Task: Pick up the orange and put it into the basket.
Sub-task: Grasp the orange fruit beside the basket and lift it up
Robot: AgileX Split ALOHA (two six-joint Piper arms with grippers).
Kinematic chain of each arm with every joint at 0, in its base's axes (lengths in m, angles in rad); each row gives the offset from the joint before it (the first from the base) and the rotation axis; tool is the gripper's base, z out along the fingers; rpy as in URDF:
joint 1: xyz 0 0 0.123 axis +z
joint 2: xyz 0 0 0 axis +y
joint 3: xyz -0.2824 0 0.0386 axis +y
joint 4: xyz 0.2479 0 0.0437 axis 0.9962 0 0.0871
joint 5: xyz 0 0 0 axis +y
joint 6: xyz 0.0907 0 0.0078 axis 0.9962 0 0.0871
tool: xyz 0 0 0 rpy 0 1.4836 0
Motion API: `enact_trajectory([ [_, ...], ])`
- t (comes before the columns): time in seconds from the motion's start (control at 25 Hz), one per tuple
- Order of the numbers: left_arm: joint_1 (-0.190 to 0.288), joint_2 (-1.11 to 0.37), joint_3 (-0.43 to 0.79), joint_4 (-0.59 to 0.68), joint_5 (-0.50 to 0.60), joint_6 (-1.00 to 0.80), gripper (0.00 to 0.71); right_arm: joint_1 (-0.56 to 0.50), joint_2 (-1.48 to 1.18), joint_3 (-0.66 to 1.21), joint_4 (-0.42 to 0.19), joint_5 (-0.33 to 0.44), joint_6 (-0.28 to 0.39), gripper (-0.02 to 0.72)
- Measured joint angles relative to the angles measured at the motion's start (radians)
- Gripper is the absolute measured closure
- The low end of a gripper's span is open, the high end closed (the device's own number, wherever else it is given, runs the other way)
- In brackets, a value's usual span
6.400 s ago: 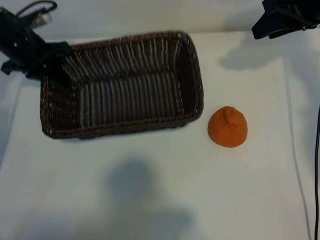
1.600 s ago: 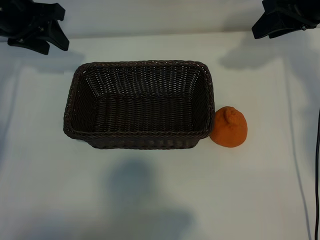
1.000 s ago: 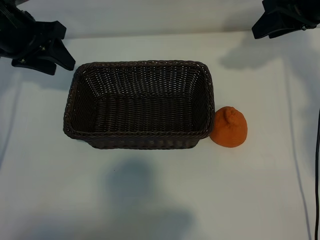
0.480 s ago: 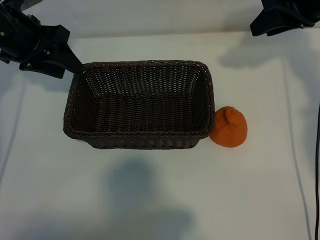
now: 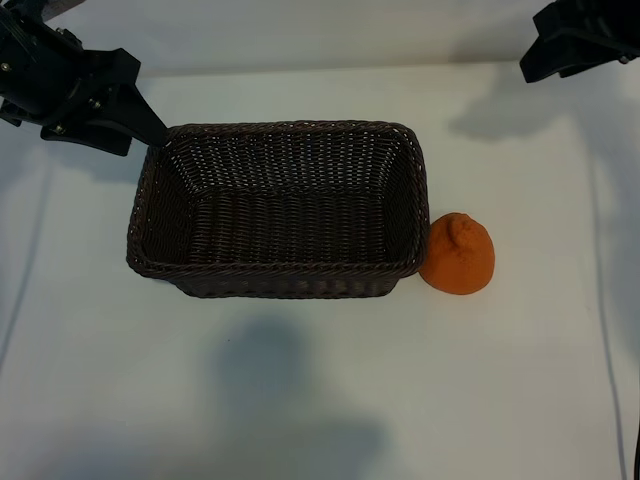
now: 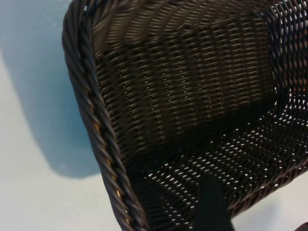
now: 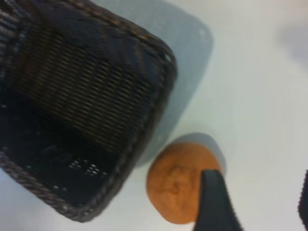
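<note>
The orange (image 5: 458, 254) sits on the white table, close to the right end of the basket (image 5: 278, 276). The dark brown wicker basket stands in the middle with nothing in it. My left gripper (image 5: 135, 132) hovers open at the basket's far left corner. In the left wrist view one finger (image 6: 211, 204) hangs over the basket's inside (image 6: 192, 96). My right gripper (image 5: 548, 60) is at the far right, well away from the orange, and open. In the right wrist view the orange (image 7: 175, 183) lies partly behind one finger (image 7: 214, 204) beside the basket's corner (image 7: 159, 96).
White table (image 5: 320, 400) runs wide in front of the basket and to the right of the orange. A dark cable (image 5: 632, 440) hangs at the right edge. Soft shadows lie on the front part of the table.
The left gripper came up and over to the basket's far left corner, then stopped. The right gripper shifted a little to the right and its jaws widened. The basket shifted to the right and the orange stayed put.
</note>
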Motion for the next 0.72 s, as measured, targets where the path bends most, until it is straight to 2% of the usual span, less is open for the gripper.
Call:
enact_trajectory([
  [0.2,0.0,0.0,0.0,0.0,0.0,0.017,0.204,0.0,0.0,0.0,-0.067,0.049,0.019,0.168],
  [0.36,0.0,0.0,0.0,0.0,0.0,0.021,0.204,0.0,0.0,0.0,-0.086,0.066,0.023,0.158],
  [0.72,0.0,0.0,0.0,0.0,0.0,0.04,0.204,0.0,0.001,0.0,-0.088,0.096,0.038,0.156],
])
